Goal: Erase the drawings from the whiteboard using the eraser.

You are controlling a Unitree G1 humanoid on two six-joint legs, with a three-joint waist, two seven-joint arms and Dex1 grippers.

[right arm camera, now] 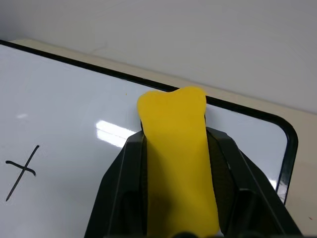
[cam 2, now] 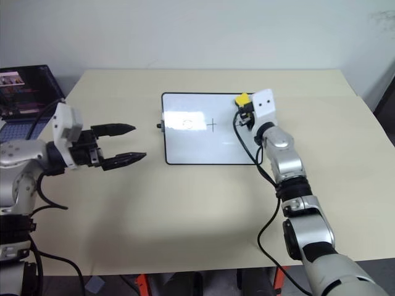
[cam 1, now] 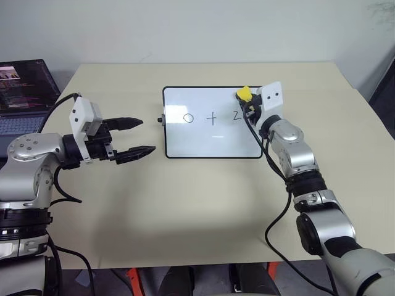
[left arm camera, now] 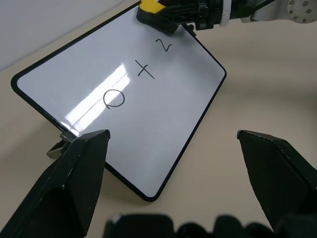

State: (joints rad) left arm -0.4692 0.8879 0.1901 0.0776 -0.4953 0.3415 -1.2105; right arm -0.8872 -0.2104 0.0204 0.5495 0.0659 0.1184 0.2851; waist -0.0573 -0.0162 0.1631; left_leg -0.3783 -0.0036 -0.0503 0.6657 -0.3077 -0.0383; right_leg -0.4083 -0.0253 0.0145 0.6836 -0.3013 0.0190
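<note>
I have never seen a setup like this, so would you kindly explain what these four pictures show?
This is a humanoid robot at a beige table. Two pictures look down from its head; the other two come from cameras on its wrists. On the table lies a whiteboard with the drawings: a circle, a plus and a 2. A laptop sits at the far left. The right gripper is shut on the yellow eraser, at the board's far right corner. The left gripper hangs open beside the board.

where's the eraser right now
The eraser is clamped in the right gripper over the whiteboard's far right corner, just beyond the "2", on the robot's right side in the left eye view.
</note>
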